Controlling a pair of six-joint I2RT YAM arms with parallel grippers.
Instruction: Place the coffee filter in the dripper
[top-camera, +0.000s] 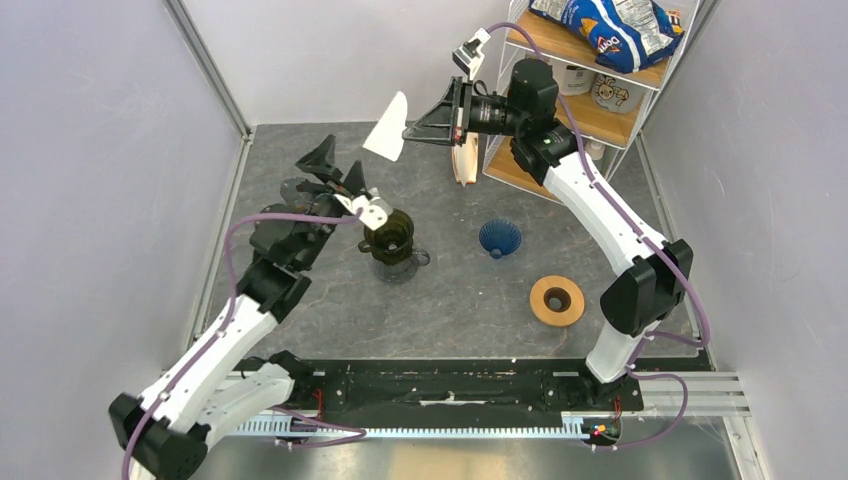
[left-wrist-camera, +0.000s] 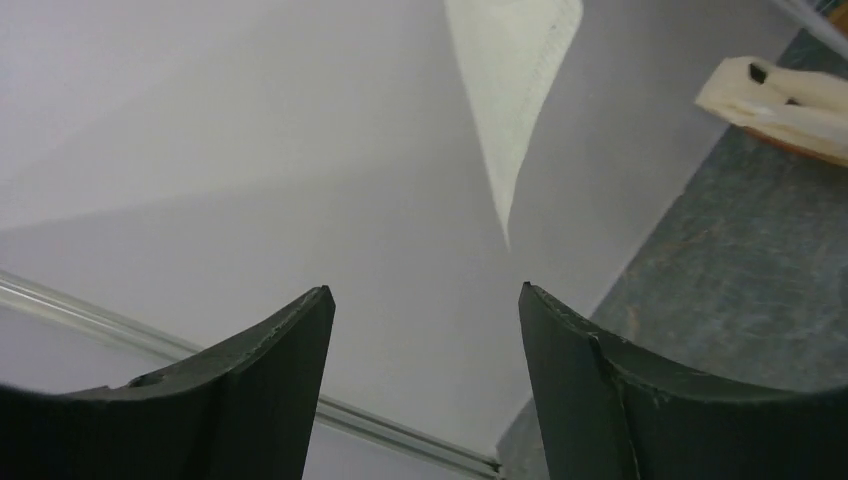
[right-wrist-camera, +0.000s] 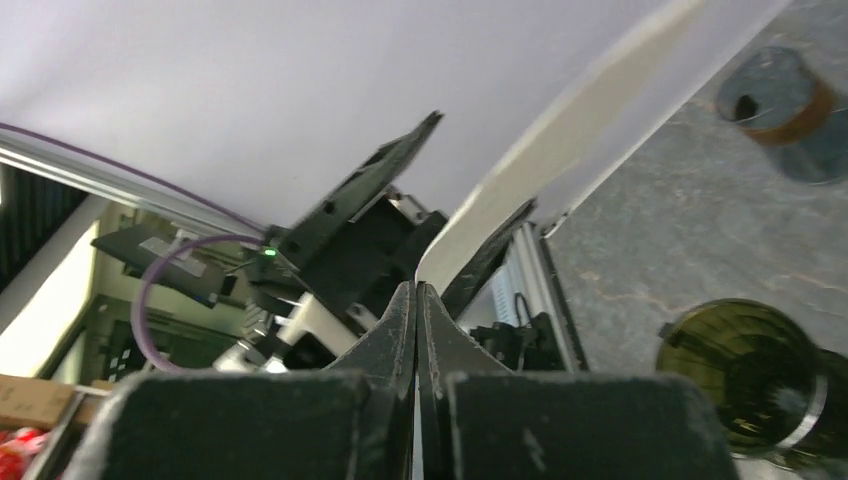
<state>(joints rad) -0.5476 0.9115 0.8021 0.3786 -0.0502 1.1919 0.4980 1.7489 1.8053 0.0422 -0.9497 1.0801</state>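
My right gripper (top-camera: 410, 133) is shut on the coffee filter (top-camera: 387, 128), a thin off-white fan of paper held in the air at the back of the table. The filter rises from the shut fingertips in the right wrist view (right-wrist-camera: 560, 140) and hangs ahead of my left fingers in the left wrist view (left-wrist-camera: 515, 80). The dark olive-green dripper (top-camera: 388, 236) stands on a glass carafe, below and nearer than the filter; it also shows in the right wrist view (right-wrist-camera: 745, 370). My left gripper (top-camera: 335, 168) is open and empty, left of the dripper and below the filter.
A blue ribbed cone (top-camera: 500, 238) and a round wooden holder (top-camera: 557, 300) sit right of the dripper. A cream filter stack (top-camera: 464, 160) leans at the wire shelf (top-camera: 585, 105) at the back right. Grey walls enclose the table.
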